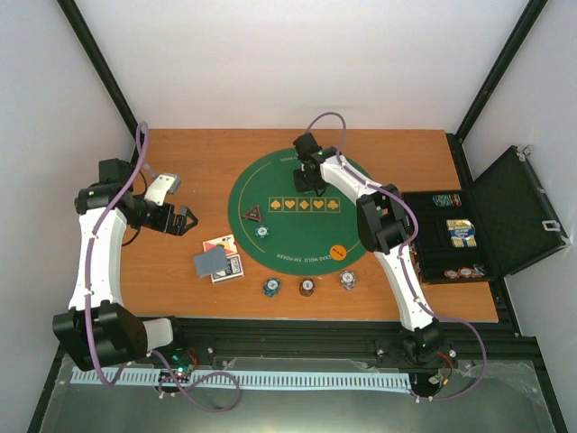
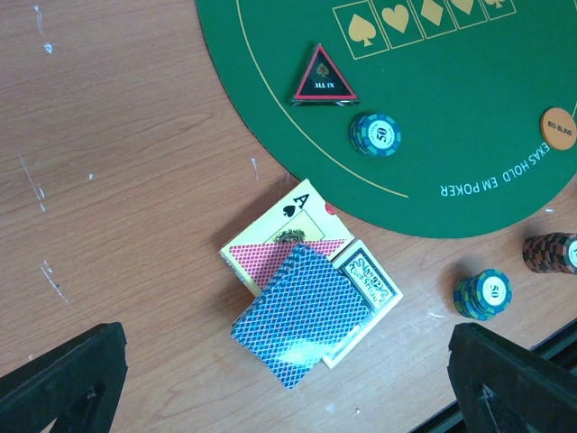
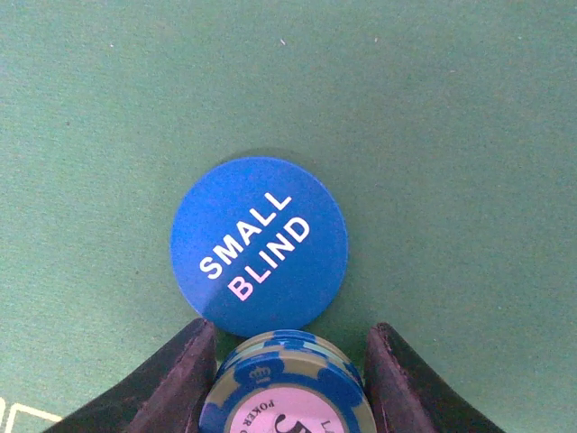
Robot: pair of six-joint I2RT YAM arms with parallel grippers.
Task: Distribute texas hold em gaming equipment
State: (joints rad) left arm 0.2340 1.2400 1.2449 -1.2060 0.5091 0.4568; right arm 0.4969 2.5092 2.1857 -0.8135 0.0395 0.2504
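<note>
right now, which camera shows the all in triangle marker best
The left wrist view: the triangular marker sits large on the green mat, its ALL IN lettering readable. The top view shows the marker only as a tiny dark shape; the right wrist view does not show it.

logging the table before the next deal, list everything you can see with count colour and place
table: one, brown wood
green mat: one, green, table centre
triangular marker: one, black-red, on mat, left part
teal chips: one small stack, teal, on mat near marker
orange disc: one, orange, mat's near edge
blue chips: one stack, blue-cream, in right gripper
blue disc: one, blue, on mat beside blue chips
teal stack, brown stack, grey-white stack: one each, table before mat
cards: small pile, blue-backed top, left of mat
black case: one, open, right of mat
left gripper: open, over table near cards
right gripper: shut on blue chips
</note>
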